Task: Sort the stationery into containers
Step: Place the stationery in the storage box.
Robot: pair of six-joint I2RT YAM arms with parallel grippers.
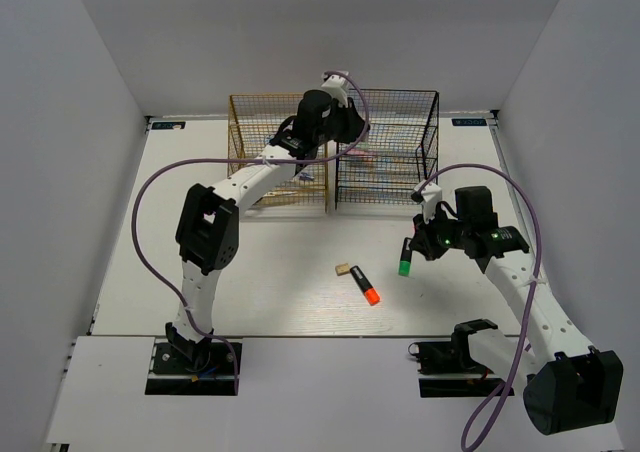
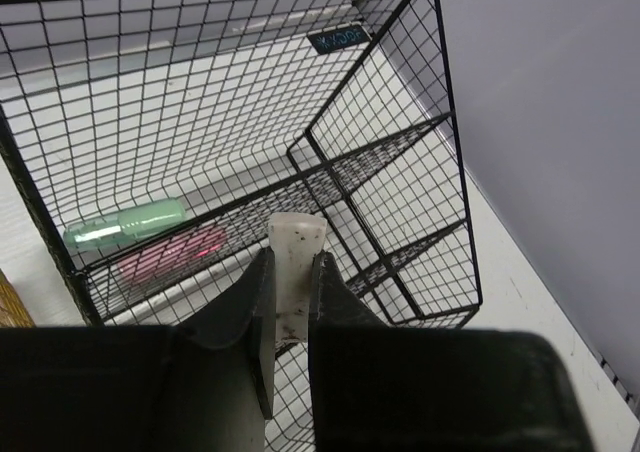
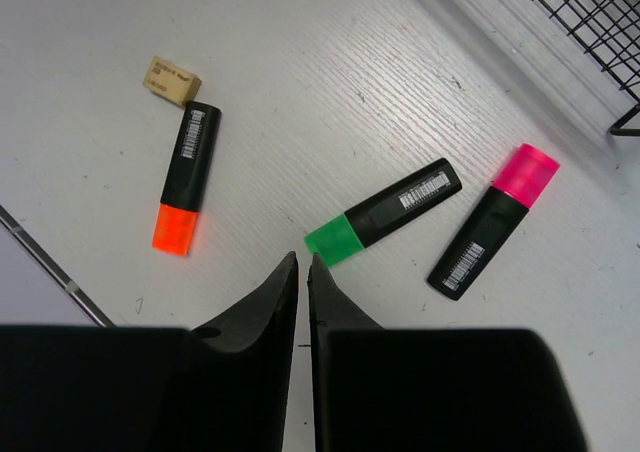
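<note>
The left gripper (image 2: 291,272) is clenching the seemingly light, rubbery off-white eraser (image 2: 297,234) by its flat sides over the black rack (image 2: 380,162). The right gripper (image 3: 303,265) is hovering clenched, empty.

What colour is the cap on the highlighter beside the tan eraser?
Orange cap, clearest in right wrist view.

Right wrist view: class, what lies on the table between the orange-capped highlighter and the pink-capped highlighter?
The green-capped highlighter lies between the orange-capped highlighter and the pink-capped highlighter, touching neither; the right wrist view shows it.
</note>
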